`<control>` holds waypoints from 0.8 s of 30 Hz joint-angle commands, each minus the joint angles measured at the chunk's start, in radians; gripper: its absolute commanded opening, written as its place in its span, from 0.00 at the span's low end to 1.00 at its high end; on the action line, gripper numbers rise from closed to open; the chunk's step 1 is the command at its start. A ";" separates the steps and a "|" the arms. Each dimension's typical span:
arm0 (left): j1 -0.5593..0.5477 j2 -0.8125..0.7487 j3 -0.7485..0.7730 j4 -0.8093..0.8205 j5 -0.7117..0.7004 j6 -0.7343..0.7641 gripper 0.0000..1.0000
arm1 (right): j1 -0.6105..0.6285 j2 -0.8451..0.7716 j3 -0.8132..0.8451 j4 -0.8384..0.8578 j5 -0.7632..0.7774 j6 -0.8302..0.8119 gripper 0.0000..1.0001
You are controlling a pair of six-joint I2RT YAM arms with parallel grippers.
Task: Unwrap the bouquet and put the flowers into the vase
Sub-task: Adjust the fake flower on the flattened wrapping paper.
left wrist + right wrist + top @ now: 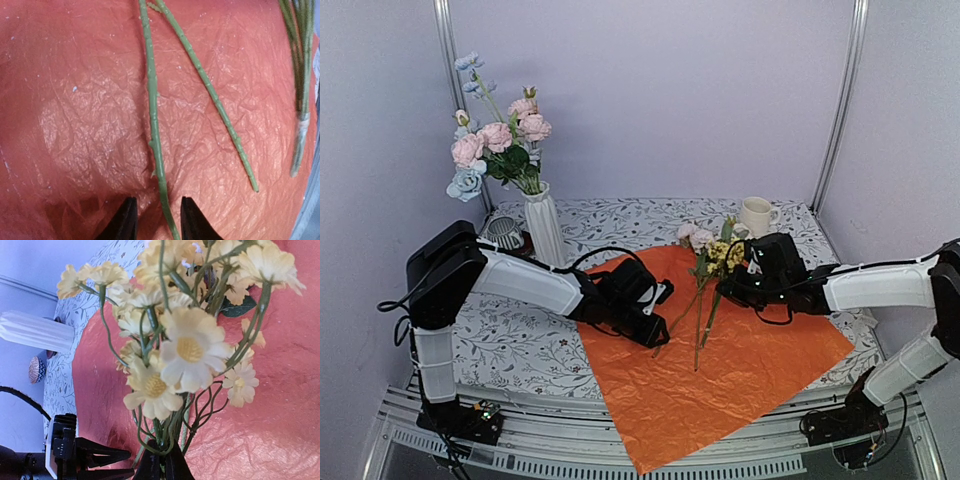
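left jaws: apart, straddling a green stem on orange paper | right jaws: clamped on yellow flowers | vase: upper left

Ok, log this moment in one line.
left gripper: open astride stem | right gripper: shut on yellow flowers | vase: holds pink flowers | orange paper: flat

Orange paper lies flat under loose stems. Right gripper at yellow flowers. Vase holds pink blooms.
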 commanded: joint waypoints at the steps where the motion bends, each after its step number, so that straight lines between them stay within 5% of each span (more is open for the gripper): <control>1: 0.000 0.034 0.026 -0.052 0.018 0.015 0.30 | 0.001 -0.086 -0.054 -0.157 0.145 0.033 0.03; 11: -0.004 0.061 0.113 -0.116 0.014 0.040 0.36 | -0.010 -0.056 -0.117 -0.236 0.207 0.087 0.18; 13: -0.006 0.068 0.136 -0.140 -0.020 0.048 0.36 | -0.010 -0.055 -0.115 -0.235 0.205 0.081 0.35; 15: -0.007 0.076 0.154 -0.157 -0.037 0.055 0.36 | -0.011 -0.066 -0.113 -0.226 0.200 0.068 0.40; 24: -0.013 0.084 0.200 -0.195 -0.082 0.073 0.33 | -0.010 -0.113 -0.019 -0.262 0.190 -0.018 0.46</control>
